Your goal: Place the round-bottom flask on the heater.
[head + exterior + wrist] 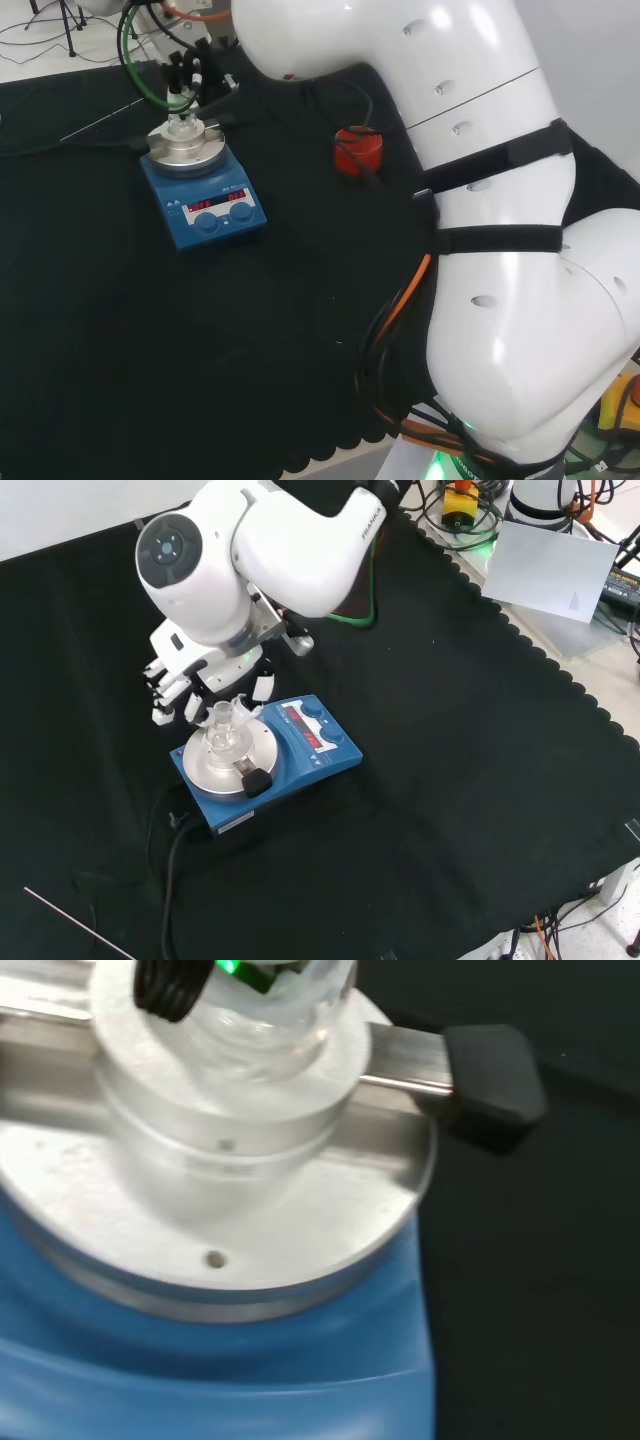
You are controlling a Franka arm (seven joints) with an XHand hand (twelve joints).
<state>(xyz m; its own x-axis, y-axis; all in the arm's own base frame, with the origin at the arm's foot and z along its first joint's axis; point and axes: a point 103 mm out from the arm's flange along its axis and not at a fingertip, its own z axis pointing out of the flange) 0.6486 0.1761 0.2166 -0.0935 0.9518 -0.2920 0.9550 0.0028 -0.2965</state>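
Note:
The clear round-bottom flask (pixel 222 742) sits in the round metal block (pixel 250 1150) on top of the blue heater (pixel 300 755). In the head view the flask (pixel 181 122) stands on the heater (pixel 205 200) at the back left. My hand (pixel 195 685) is directly over the flask, its fingers curled down round the flask's neck. In the head view the hand (pixel 188 78) is just above the heater's plate. The wrist view has the flask's bulb (pixel 270 1020) close up, seated in the block, with a dark finger part (pixel 168 988) beside it.
A black-tipped metal handle (pixel 490 1070) sticks out from the block. A red ribbed ring stand (pixel 357 150) lies right of the heater in the head view. The heater's black cable (pixel 170 860) runs toward the front. A thin rod (pixel 80 925) lies near the front left edge.

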